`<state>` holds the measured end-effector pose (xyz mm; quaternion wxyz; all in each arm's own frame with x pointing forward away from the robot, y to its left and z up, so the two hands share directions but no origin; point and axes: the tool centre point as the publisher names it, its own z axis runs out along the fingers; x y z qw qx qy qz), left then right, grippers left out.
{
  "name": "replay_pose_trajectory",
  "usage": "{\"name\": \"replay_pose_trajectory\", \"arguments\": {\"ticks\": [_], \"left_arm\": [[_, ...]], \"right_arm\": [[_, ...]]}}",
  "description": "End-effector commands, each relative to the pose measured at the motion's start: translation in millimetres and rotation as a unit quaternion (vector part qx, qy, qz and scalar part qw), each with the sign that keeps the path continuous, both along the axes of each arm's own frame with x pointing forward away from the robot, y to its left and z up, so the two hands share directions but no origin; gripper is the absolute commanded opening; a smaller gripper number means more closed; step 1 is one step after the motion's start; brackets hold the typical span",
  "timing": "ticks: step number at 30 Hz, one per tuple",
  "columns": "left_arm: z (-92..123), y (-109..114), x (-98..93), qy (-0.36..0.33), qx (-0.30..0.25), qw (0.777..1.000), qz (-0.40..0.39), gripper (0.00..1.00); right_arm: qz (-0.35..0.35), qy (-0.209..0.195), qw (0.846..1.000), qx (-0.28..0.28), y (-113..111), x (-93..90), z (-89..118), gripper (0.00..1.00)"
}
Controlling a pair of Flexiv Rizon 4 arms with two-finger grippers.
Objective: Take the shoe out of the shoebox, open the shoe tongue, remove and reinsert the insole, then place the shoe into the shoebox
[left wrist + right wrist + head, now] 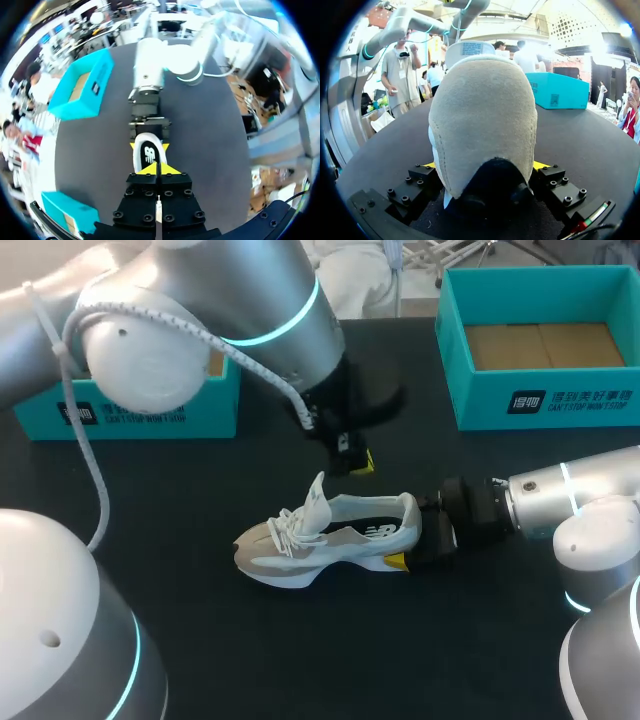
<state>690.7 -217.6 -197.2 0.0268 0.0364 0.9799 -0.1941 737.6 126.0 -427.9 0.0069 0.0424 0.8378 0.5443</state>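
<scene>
Shoe stands upright mid-table, out of the box, toe toward my left. The right gripper clamps its heel from both sides. The wrist view shows a yellow tip either side of the grey heel cup. The tongue stands raised, laces slack around it. The left gripper hangs well above the shoe's opening, fingers pressed together with nothing between them.

Through that opening the insole lies flat inside, logo showing. So I judge the insole step to be the one in hand, though I cannot tell whether it has already been out and back.

If it has not, the left fingers must part, dip into the collar and pinch the insole's heel edge while the right holds the shoe steady. The opening is narrow and the insole thin, so a shallow, angled entry seems called for.
</scene>
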Motion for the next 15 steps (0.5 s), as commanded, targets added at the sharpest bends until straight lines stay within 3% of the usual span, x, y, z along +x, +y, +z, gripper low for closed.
{"name": "replay_pose_trajectory", "arguments": {"ticks": [1,9,15], "left_arm": [[-3,7,4.1,0.004,-0.031,0.996,-0.084,0.00],[-3,7,4.1,0.004,-0.031,0.996,-0.084,0.00],[-25,4,8.3,0.020,-0.013,0.993,-0.115,0.00]], "right_arm": [[0.000,0.000,1.000,-0.002,5,2.3,-12,0.00],[0.000,0.000,1.000,-0.002,5,2.3,-12,0.00],[0.000,0.000,1.000,-0.002,5,2.3,-12,0.00]]}}
